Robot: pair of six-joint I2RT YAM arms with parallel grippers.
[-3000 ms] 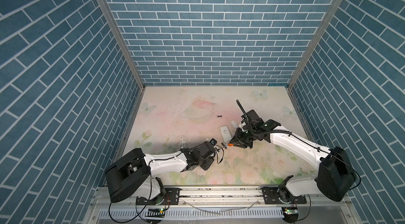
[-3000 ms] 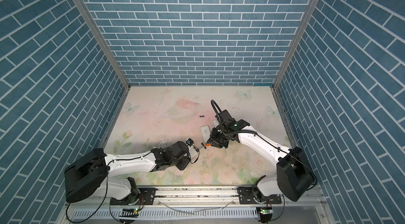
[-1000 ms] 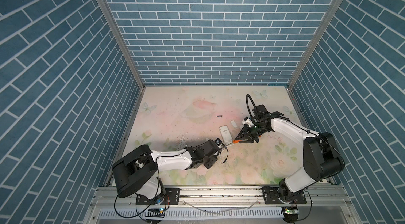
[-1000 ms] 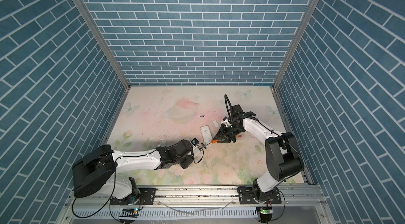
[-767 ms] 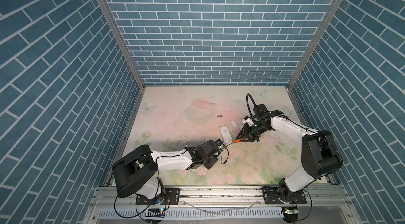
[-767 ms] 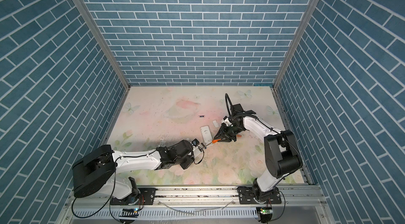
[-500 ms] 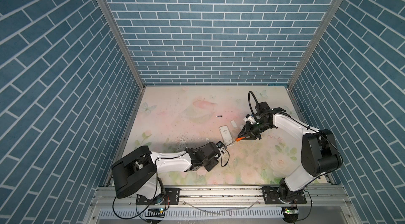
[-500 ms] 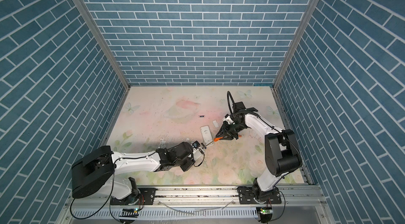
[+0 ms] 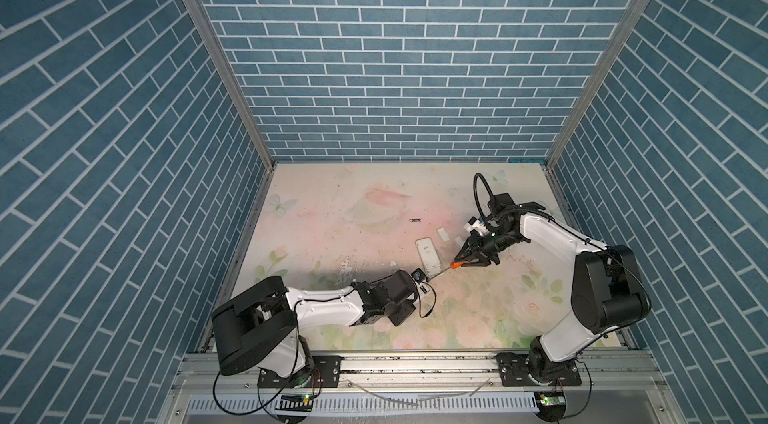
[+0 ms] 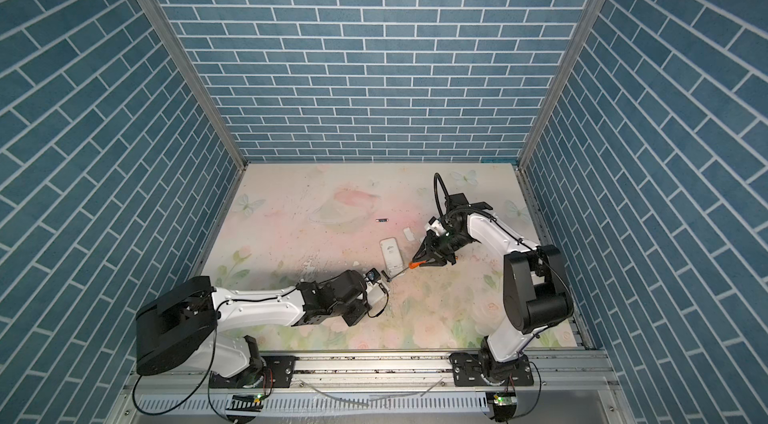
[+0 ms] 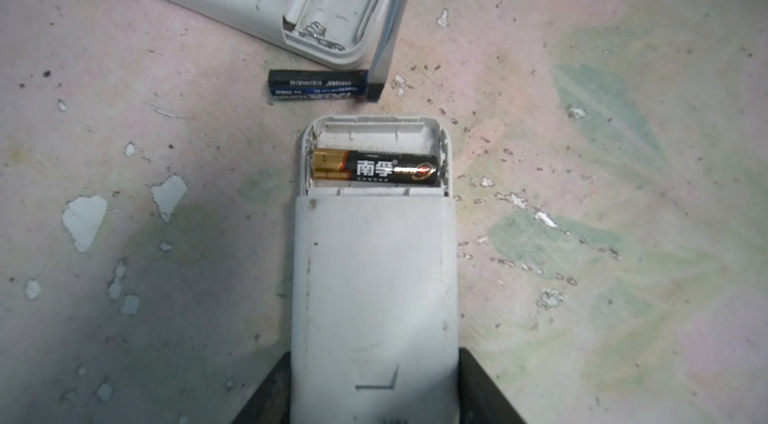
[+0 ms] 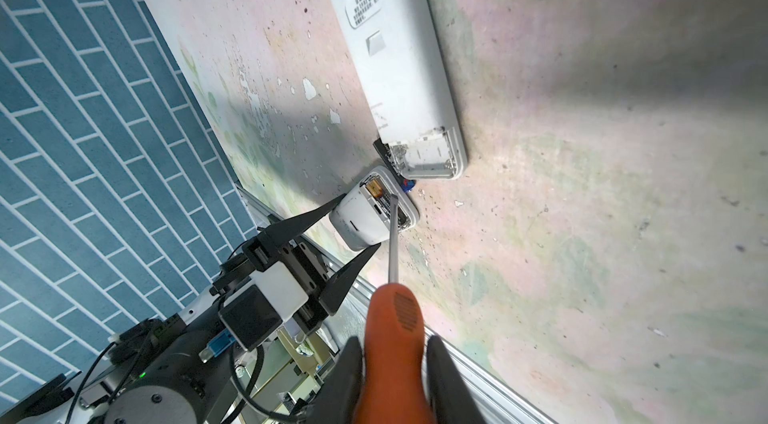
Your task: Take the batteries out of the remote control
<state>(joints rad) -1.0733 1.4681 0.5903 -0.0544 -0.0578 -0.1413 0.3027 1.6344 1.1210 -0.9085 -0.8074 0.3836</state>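
Note:
My left gripper (image 11: 374, 353) is shut on a small white remote control (image 11: 374, 276) whose compartment is uncovered. One black and gold battery (image 11: 374, 168) lies in it. A second black battery (image 11: 318, 85) lies loose on the mat between this remote and a long white remote (image 12: 395, 52) with an empty compartment. A third battery (image 9: 415, 219) lies farther back. My right gripper (image 12: 395, 343) is shut on the orange-handled screwdriver (image 12: 395, 318). Its shaft tip (image 12: 392, 198) sits at the small remote's open end. Both top views show the grippers (image 9: 422, 283) (image 10: 419, 262) close together.
Small white covers (image 9: 442, 234) (image 9: 458, 241) lie on the floral mat (image 9: 332, 235) behind the long remote (image 10: 392, 256). Blue brick walls close in three sides. A metal rail (image 9: 415, 364) runs along the front edge.
Since three seconds ago the right arm's elbow swung inward, away from the right wall, and the left gripper crept forward. The screwdriver tip stays by the remotes. Over the last second little moves.

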